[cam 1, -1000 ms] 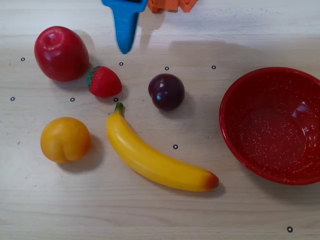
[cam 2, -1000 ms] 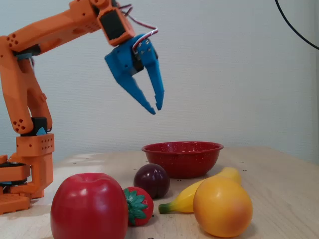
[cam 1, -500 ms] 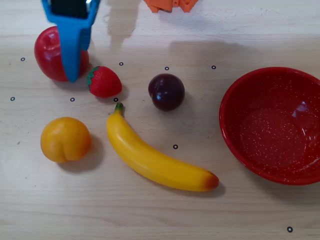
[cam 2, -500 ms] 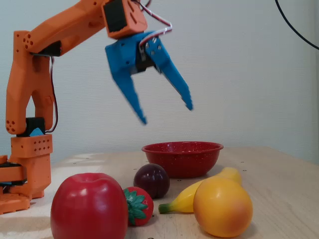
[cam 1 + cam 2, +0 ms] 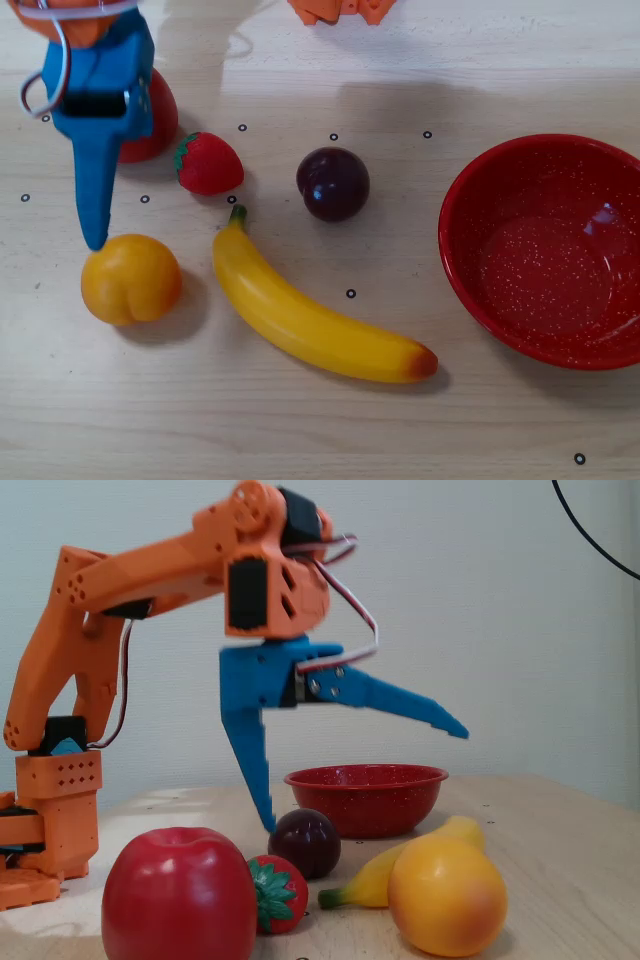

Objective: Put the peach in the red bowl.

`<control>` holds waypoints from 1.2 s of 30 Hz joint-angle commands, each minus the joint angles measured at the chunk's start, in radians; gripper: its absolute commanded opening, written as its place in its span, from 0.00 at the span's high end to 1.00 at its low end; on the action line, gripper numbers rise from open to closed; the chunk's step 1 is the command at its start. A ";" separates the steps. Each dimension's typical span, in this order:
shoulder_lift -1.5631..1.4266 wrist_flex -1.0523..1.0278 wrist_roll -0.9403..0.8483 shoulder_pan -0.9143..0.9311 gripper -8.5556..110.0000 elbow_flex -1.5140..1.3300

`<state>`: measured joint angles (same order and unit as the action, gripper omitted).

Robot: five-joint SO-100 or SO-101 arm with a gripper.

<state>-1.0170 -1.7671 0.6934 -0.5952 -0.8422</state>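
**Ana:** Gripper first: its blue jaws are spread wide and hold nothing. The fixed view shows one finger pointing down toward the table and the other swung out nearly level.

**Ben:** Where does it sit relative to the peach?

**Ana:** Overhead, the swung-out fingertip ends right at the peach's far edge, toward the table's left edge as that camera shows it. The fixed view suggests the tip is above the fruit, not touching it, though the height is hard to judge.

**Ben:** So which step is this?

**Ana:** The approach, by the look of it. The peach rests on the table near the left edge; the red bowl is well apart, at the right edge, and empty.

**Ben:** What does the next move need?

**Ana:** Probably lowering so the jaws straddle the peach, then closing. The fruit is round and smooth, so an off-centre squeeze could roll it away.

**Ben:** Anything crowding it?

**Ana:** The banana lies just beside it, toward the bowl; strawberry, plum and apple sit farther back. The carry should pass above them.
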 commanded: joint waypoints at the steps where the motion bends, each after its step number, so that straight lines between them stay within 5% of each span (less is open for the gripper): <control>1: -0.044 0.061 0.011 -0.009 0.31 0.086; 36: 0.290 0.255 -0.126 0.114 0.31 0.327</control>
<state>-0.6581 -1.5340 0.5967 -0.5001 -0.6044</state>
